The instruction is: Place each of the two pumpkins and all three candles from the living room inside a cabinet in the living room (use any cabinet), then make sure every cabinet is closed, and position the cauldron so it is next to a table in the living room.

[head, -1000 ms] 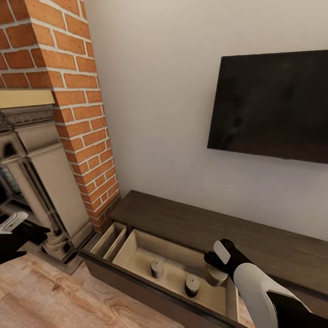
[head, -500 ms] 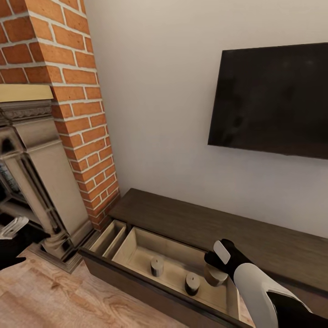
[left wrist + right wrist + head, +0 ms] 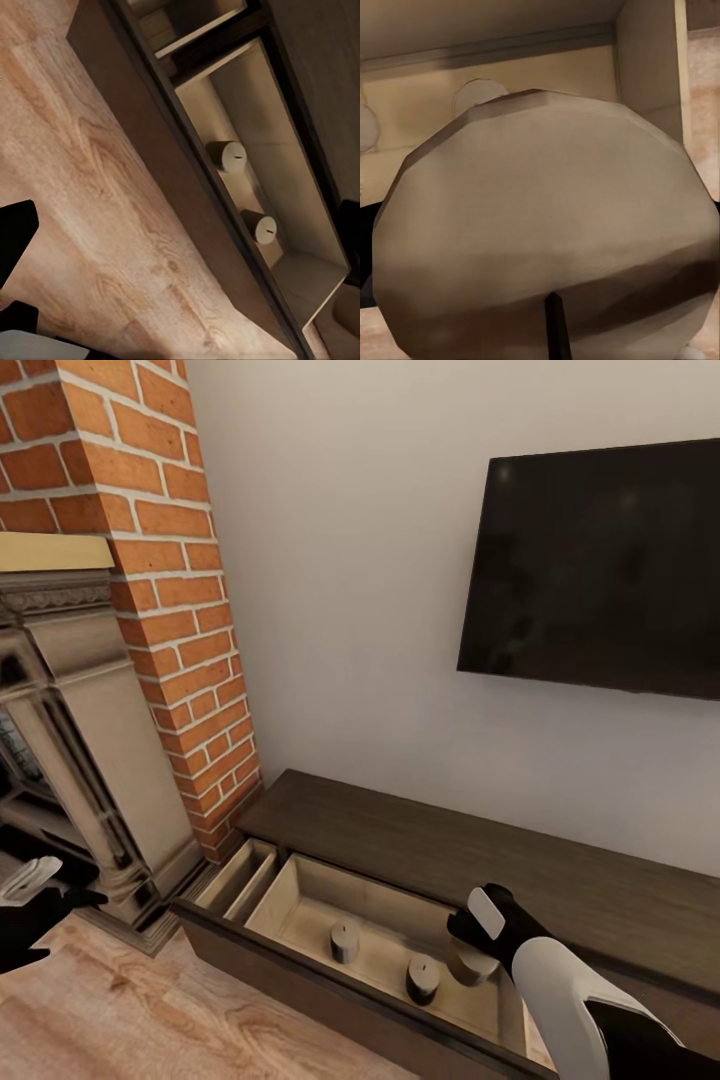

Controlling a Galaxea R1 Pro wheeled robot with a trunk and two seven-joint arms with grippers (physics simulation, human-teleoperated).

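Jaws clamp third candle (image 3: 470, 963) over drawer (image 3: 300, 895); two candles (image 3: 345, 940) inside.

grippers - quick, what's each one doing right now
Left gripper: holding nothing, open or shut cannot be told.
Right gripper: closed on a candle over the open drawer.

Your head view looks down at the open drawer (image 3: 300, 905). Your left wrist view sees it from above; your right wrist view is pressed close inside.
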